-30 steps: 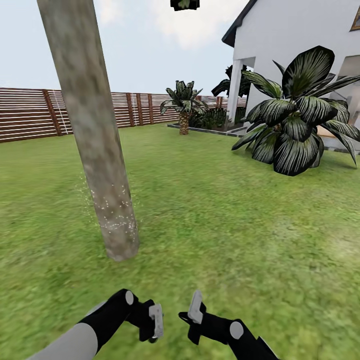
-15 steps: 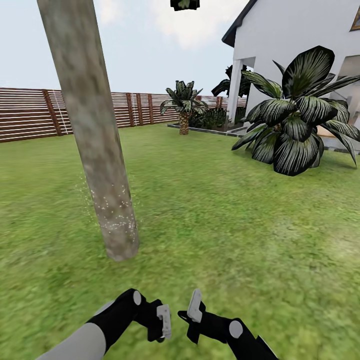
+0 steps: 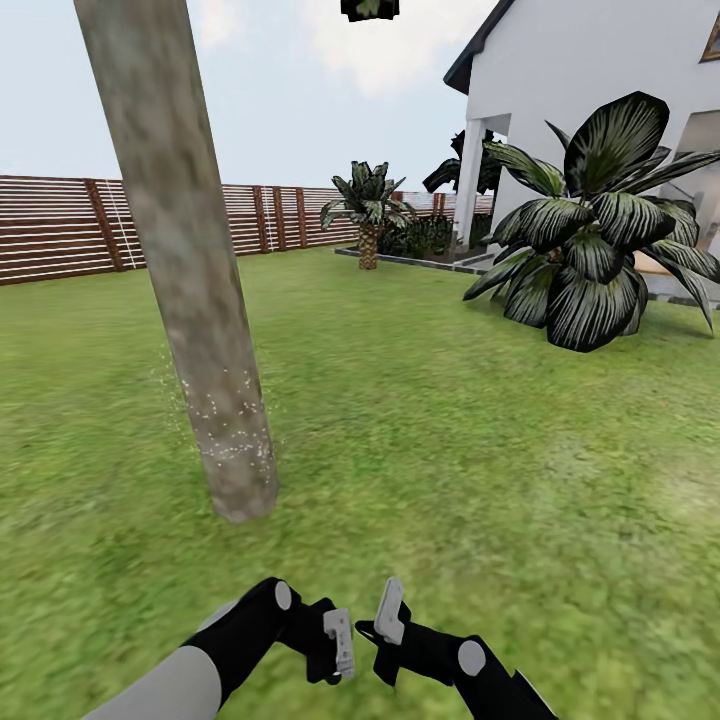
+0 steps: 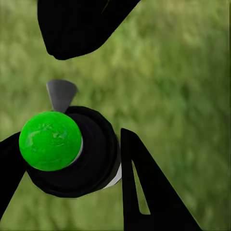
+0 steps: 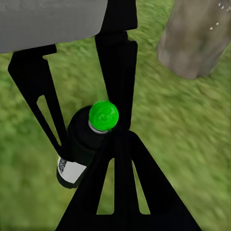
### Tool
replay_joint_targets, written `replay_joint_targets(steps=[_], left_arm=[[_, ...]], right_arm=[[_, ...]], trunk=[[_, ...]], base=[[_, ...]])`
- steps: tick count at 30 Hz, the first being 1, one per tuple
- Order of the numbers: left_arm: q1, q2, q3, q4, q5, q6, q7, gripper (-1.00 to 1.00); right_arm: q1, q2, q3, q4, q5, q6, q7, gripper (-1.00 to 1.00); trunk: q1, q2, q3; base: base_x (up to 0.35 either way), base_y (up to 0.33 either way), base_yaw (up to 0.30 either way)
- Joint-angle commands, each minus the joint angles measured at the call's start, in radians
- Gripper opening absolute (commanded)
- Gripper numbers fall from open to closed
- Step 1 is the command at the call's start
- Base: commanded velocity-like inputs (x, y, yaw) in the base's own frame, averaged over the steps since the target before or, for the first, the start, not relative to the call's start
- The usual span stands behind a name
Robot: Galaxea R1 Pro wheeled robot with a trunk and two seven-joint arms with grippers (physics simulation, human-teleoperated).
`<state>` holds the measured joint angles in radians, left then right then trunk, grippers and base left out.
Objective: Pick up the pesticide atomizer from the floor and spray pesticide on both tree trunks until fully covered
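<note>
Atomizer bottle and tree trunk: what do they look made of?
Atomizer bottle: glossy black body, likely plastic, with a shiny green cap and a pale label band. Tree trunk: matte grey-tan mottled bark, speckled with white dots near its base.

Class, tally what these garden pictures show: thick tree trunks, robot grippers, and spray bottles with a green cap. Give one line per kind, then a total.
tree trunk: 1
grippers: 2, the left gripper and the right gripper
atomizer with a green cap: 1
Total: 4
</note>
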<state>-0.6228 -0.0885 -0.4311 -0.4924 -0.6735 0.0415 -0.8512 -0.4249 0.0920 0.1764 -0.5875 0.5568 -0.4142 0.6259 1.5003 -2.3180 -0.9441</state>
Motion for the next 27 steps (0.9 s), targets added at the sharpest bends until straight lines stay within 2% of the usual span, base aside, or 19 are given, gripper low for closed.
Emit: replay_joint_targets(steps=[1, 6, 9, 11, 24, 27], left_arm=[[0.000, -0.002, 0.001, 0.000, 0.000, 0.000, 0.000, -1.00], [0.000, -0.003, 0.002, 0.000, 0.001, -0.001, 0.000, -1.00], [0.000, -0.003, 0.001, 0.000, 0.043, -0.006, -0.001, -1.00], [0.000, -0.002, 0.000, 0.000, 0.059, -0.008, -0.002, -1.00], [0.001, -0.002, -0.001, 0.004, 0.063, -0.008, -0.001, -1.00], [0.001, 0.006, -0.002, 0.016, 0.058, -0.004, 0.027, -1.00]], right_arm=[[0.000, 0.000, 0.000, 0.000, 0.000, 0.000, 0.000, -1.00], [0.000, 0.000, 0.000, 0.000, 0.000, 0.000, 0.000, -1.00], [0.000, 0.000, 0.000, 0.000, 0.000, 0.000, 0.000, -1.00], [0.000, 0.000, 0.000, 0.000, 0.000, 0.000, 0.000, -1.00], [0.000, 0.000, 0.000, 0.000, 0.000, 0.000, 0.000, -1.00], [0.000, 0.000, 0.000, 0.001, 0.000, 0.000, 0.000, -1.00]], trunk=[[0.000, 0.000, 0.000], [0.000, 0.000, 0.000], [0.000, 0.000, 0.000], [0.000, 0.000, 0.000], [0.000, 0.000, 0.000], [0.000, 0.000, 0.000]], base=[[0.000, 0.000, 0.000], [0.000, 0.000, 0.000], [0.000, 0.000, 0.000], [0.000, 0.000, 0.000], [0.000, 0.000, 0.000], [0.000, 0.000, 0.000]])
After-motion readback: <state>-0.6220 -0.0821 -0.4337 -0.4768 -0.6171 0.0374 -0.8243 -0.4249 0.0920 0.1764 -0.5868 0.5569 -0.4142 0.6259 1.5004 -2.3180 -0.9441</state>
